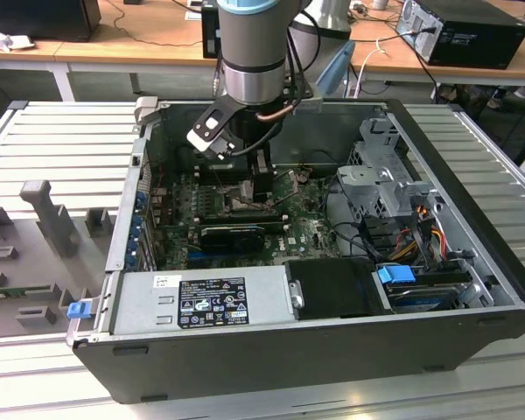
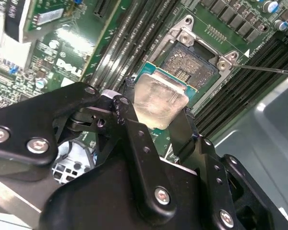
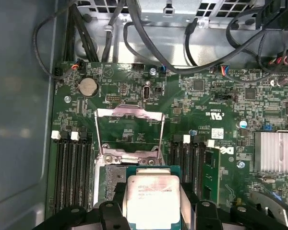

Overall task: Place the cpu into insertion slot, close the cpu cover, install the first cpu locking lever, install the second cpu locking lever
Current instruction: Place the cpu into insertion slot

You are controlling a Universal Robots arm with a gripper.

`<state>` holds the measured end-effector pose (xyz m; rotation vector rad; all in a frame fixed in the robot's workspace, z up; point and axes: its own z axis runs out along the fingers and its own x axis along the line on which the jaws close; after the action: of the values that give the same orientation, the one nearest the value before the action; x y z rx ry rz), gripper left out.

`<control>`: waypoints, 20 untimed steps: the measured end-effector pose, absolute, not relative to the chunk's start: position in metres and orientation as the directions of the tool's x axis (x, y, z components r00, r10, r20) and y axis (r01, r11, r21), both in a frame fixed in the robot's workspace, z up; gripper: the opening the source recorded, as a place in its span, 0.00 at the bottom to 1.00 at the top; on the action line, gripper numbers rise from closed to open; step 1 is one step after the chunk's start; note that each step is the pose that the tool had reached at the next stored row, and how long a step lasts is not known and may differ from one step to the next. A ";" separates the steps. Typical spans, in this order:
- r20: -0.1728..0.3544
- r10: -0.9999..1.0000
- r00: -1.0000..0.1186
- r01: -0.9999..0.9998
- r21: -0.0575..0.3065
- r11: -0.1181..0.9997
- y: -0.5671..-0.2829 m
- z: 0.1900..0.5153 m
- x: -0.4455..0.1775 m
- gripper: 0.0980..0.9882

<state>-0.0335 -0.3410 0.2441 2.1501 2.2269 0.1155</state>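
The jaws are closed on the cpu (image 2: pixel 159 100), one black finger (image 2: pixel 126 112) against each of two opposite edges, its pale metal top facing up in both wrist views. The chip hangs over the near part of the insertion slot (image 2: pixel 189 69), which lies open on the green circuit board (image 3: pixel 206 96). Whether chip and slot touch cannot be told, and much of the slot is hidden under the chip in the first wrist view. The cpu cover (image 3: pixel 129 113) stands swung up from the slot's far side, its square window showing board behind it. A thin metal rod (image 2: pixel 266 70) reaches out from one corner of the slot; its far end is cut off. Long black memory slots (image 3: pixel 72 167) flank the slot on both sides. Toward the board's far edge sit a coin battery (image 3: pixel 88 86) and a tangle of black cables (image 3: pixel 149 33).

In the exterior view, the arm (image 1: pixel 249 52) reaches down into an open computer case (image 1: pixel 332 350) lying on a slatted metal bench (image 1: pixel 61 131), and its fingers block part of the slot. A black graphics card (image 1: pixel 232 234) lies just in front of it, a grey power supply (image 1: pixel 201 297) along the case's near wall.
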 end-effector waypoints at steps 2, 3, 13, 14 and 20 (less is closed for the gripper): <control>0.020 0.999 -0.036 0.996 0.084 0.034 -0.336 0.242 -0.034 0.48; 0.021 0.999 -0.033 0.996 0.084 0.031 -0.336 0.240 -0.035 0.48; 0.020 1.000 -0.007 0.996 0.084 0.005 -0.328 0.229 -0.044 0.48; 0.021 1.000 -0.006 0.996 0.084 0.004 -0.327 0.228 -0.044 0.48; 0.020 1.000 -0.001 0.996 0.084 -0.001 -0.326 0.218 -0.046 0.48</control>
<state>-0.0458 -0.3257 0.2182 2.1880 2.1881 0.1146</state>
